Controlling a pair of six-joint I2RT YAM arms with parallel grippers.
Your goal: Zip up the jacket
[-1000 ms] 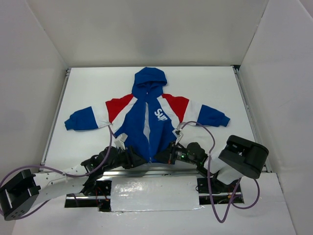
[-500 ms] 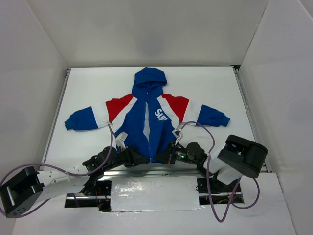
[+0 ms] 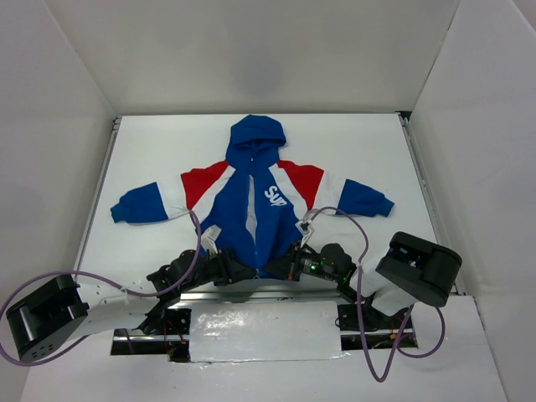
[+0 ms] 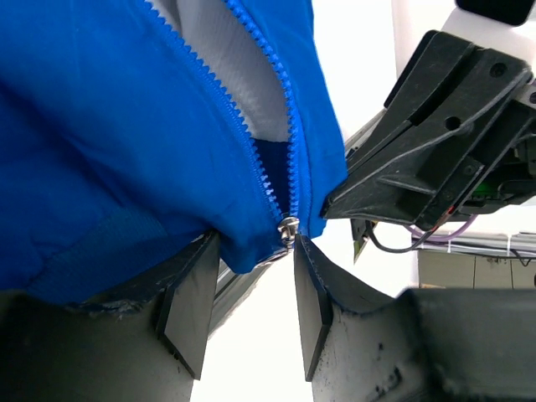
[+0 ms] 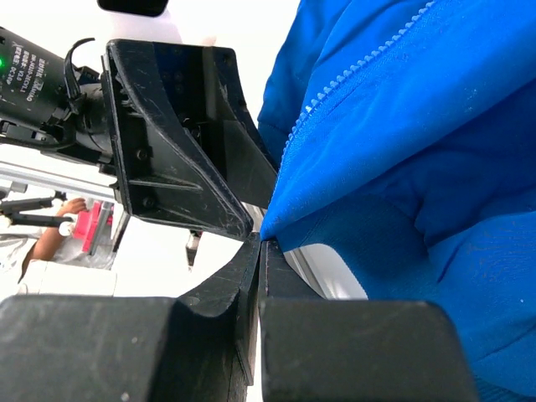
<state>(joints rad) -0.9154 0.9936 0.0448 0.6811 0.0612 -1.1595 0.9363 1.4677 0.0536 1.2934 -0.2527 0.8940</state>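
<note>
- Top external view: the jacket [image 3: 255,209] lies flat on the table [image 3: 377,151], hood toward the far edge and hem at the near edge. I judge the zipping barely begun, since the front gapes above the hem.
- Left wrist: my left gripper [image 4: 255,244] has its jaws part-open, straddling the zipper slider [image 4: 288,224] at the hem and not yet gripping it.
- Right wrist: my right gripper [image 5: 261,243] has its jaws closed, pinching the hem corner.
</note>
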